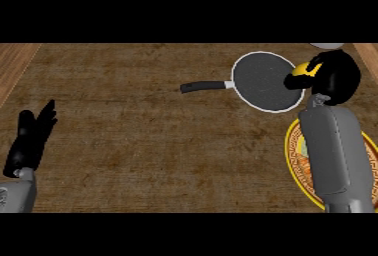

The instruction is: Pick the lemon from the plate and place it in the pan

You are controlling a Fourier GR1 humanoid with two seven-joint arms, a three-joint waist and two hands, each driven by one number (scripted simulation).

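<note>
At upper right of the frame our right hand [334,75] curls round the lemon [300,76], holding it over the right rim of the pan [267,82]. Below it, at lower right, the plate [296,159] lies partly under our forearm. At left our left hand [29,140] rests with fingers straight.

The lemon [300,73] shows only as a small yellow patch, mostly hidden by the curled fingers of the right robot hand [334,75], at the pan's right rim. The pan [267,81] is round, dark and speckled with a pale rim, lying flat, its black handle pointing left. The plate [294,150], yellow-rimmed and patterned, lies below the pan, largely covered.
</note>
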